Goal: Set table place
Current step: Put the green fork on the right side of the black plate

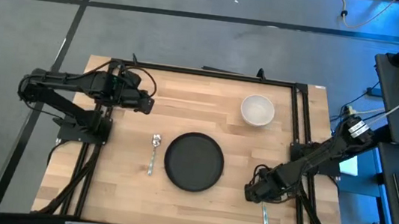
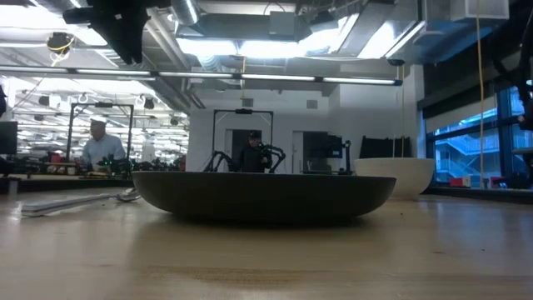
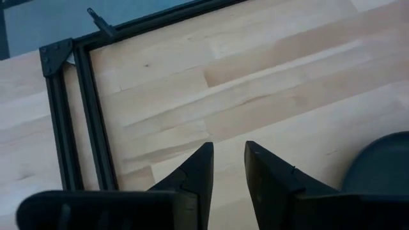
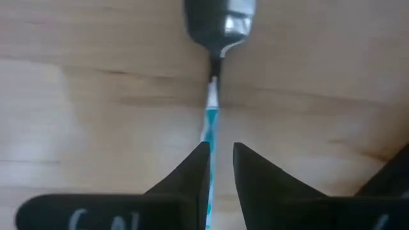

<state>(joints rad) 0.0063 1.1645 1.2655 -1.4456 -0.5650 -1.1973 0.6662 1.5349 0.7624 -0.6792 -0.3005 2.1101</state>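
A black plate (image 1: 194, 162) lies in the middle of the table (image 1: 121, 201), and a white bowl (image 1: 258, 110) stands at the far right. A piece of cutlery with a silver head and a pale handle (image 1: 153, 153) lies left of the plate. A spoon with a silver bowl (image 4: 220, 19) and a blue-and-white handle (image 4: 211, 121) lies right of the plate. My right gripper (image 4: 221, 156) is low over its handle, its fingers a narrow gap apart, the handle running in under one fingertip. My left gripper (image 3: 229, 156) is open and empty, raised over the table's far left. My right gripper stands from above over the spoon's handle (image 4: 209, 137), fingers along it, a gap wider than the handle between them. One fingertip (image 4: 199, 163) hides the handle there, so I cannot tell whether it touches. The spoon lies flat on the table.
Black frame rails run along the table's far, left and right sides (image 1: 300, 123). Bare wood lies between the bowl and the plate and along the near edge. People and benches show in the room beyond the table (image 2: 100, 150).
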